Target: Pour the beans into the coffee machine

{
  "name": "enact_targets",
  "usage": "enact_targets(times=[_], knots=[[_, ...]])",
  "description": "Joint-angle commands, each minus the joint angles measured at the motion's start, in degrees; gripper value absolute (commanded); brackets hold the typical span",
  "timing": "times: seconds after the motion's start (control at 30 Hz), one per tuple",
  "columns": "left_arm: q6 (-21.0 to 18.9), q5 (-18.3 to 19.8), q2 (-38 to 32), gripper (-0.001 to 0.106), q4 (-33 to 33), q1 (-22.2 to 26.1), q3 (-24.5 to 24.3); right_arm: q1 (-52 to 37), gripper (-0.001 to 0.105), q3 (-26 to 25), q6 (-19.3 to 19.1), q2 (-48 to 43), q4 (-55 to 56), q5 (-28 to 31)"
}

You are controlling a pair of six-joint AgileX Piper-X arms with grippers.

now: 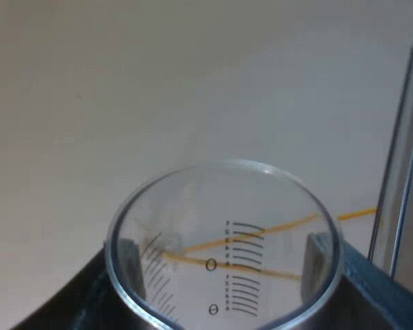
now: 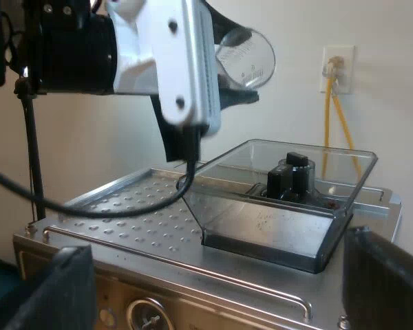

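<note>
My left gripper (image 1: 224, 269) is shut on a clear measuring glass (image 1: 224, 227) with black scale marks, one finger (image 1: 127, 256) on each side of it. I see no beans inside the glass. From the right wrist view the glass (image 2: 249, 58) is held tilted in the air above the espresso machine's bean hopper (image 2: 289, 199), in the left gripper (image 2: 228, 93). The hopper is a clear, open box with a dark knob in its middle, and its wall (image 1: 399, 185) stands close beside the glass. My right gripper (image 2: 213, 302) is open with nothing between its fingers, low at the machine's front edge.
The machine's steel top (image 2: 124, 206) is a dimpled tray with a rail (image 2: 193, 271) along it. A round gauge (image 2: 148, 317) sits on the machine's face. A wall socket with a yellow cable (image 2: 328, 117) is behind the hopper.
</note>
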Motion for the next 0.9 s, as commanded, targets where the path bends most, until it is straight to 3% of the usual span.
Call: enact_targets(times=[0.03,0.47,0.63,0.9], knots=[[8.29,-1.03,-0.36,0.028,-1.16,-0.36,-0.32,0.13,0.078,-0.81,-0.07,-0.4,-0.67,-0.57],[31.27,-0.59,-0.36,0.028,-1.16,-0.36,-0.32,0.13,0.078,-0.81,-0.07,-0.4,-0.67,-0.57],[39.66,2.24,-0.36,0.028,-1.16,-0.36,-0.32,0.13,0.078,-0.81,-0.07,-0.4,-0.67,-0.57],[44.44,3.34,-0.36,0.028,-1.16,-0.36,-0.32,0.13,0.078,-0.81,-0.07,-0.4,-0.67,-0.57]])
